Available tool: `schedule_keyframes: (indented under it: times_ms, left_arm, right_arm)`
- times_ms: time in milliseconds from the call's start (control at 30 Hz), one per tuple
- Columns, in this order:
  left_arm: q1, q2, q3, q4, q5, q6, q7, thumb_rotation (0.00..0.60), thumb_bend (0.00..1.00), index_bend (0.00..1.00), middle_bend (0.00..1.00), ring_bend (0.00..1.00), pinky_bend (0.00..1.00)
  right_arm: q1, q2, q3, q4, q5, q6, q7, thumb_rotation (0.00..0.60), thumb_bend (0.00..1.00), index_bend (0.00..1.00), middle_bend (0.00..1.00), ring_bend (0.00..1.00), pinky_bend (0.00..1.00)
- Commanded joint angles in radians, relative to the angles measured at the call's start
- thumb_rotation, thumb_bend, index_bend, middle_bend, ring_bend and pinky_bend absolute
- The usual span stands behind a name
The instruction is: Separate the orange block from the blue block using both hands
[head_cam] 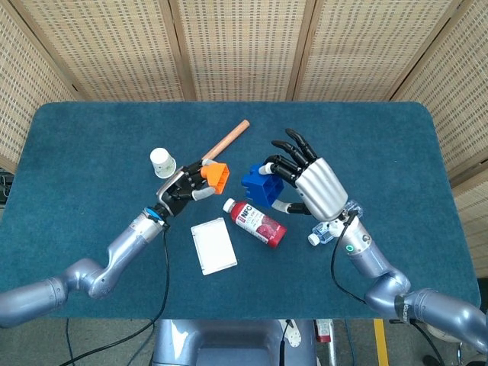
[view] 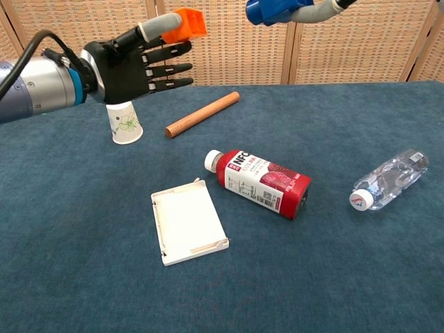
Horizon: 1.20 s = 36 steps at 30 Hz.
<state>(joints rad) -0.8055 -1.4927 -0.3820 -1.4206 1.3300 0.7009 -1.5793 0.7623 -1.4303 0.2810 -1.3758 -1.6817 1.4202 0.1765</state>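
The left robot hand [head_cam: 185, 185] holds the orange block [head_cam: 217, 174] up off the counter [head_cam: 91, 152], pinched at its fingertips. The right robot hand [head_cam: 309, 183] grips the blue block [head_cam: 260, 181], seemingly between thumb and fingers. The two blocks are apart, above the red bottle [head_cam: 255, 222].

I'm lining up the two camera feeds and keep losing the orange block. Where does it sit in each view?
Head view: the orange block is left of centre, held by the left hand, just below the wooden stick.
Chest view: the orange block is at the top, left of centre, pinched above the left hand.
Shared landmark: the red bottle, lying on the table.
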Motion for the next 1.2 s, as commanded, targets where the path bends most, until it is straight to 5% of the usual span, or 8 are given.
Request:
schedule_keyframes:
  times_ms: [33, 167, 333, 633, 800, 900, 1000, 1200]
  left_arm:
    - [0.021, 0.046, 0.006, 0.024, 0.03, 0.008, -0.025, 0.6, 0.3, 0.56, 0.54, 0.0, 0.0]
    - [0.035, 0.135, 0.058, 0.064, 0.118, 0.031, 0.086, 0.6, 0.3, 0.56, 0.54, 0.0, 0.0]
    - [0.05, 0.228, 0.122, 0.122, 0.161, 0.049, 0.457, 0.6, 0.3, 0.56, 0.54, 0.0, 0.0]
    - [0.152, 0.232, 0.19, 0.168, 0.003, 0.146, 1.156, 0.6, 0.3, 0.56, 0.53, 0.0, 0.0]
    - [0.179, 0.168, 0.218, 0.237, -0.039, 0.172, 1.281, 0.6, 0.3, 0.56, 0.46, 0.0, 0.0]
    - [0.192, 0.134, 0.222, 0.268, -0.041, 0.198, 1.286, 0.6, 0.2, 0.34, 0.2, 0.0, 0.0]
    - [0.195, 0.132, 0.24, 0.276, -0.027, 0.185, 1.277, 0.6, 0.08, 0.02, 0.0, 0.0, 0.0]
    - [0.208, 0.17, 0.235, 0.23, -0.006, 0.222, 1.247, 0.6, 0.05, 0.0, 0.0, 0.0, 0.0]
  right_arm:
    - [-0.008, 0.015, -0.01, 0.016, -0.003, 0.002, -0.007, 0.6, 0.38, 0.58, 0.55, 0.16, 0.0]
    - [-0.022, 0.047, -0.056, 0.043, 0.007, -0.056, -0.04, 0.6, 0.38, 0.58, 0.55, 0.16, 0.0]
    - [-0.03, 0.097, -0.12, 0.023, 0.063, -0.21, -0.114, 0.6, 0.38, 0.59, 0.55, 0.16, 0.0]
    - [-0.032, 0.073, -0.153, 0.066, 0.149, -0.335, -0.265, 0.6, 0.38, 0.58, 0.54, 0.16, 0.0]
    - [-0.031, 0.04, -0.167, 0.122, 0.159, -0.36, -0.275, 0.6, 0.28, 0.28, 0.37, 0.13, 0.0]
    - [-0.033, 0.034, -0.168, 0.128, 0.176, -0.377, -0.267, 0.6, 0.03, 0.04, 0.11, 0.01, 0.0]
    - [-0.035, 0.054, -0.16, 0.092, 0.213, -0.406, -0.266, 0.6, 0.0, 0.0, 0.0, 0.0, 0.0]
    - [-0.071, 0.106, -0.141, 0.011, 0.217, -0.337, -0.244, 0.6, 0.0, 0.0, 0.0, 0.0, 0.0]
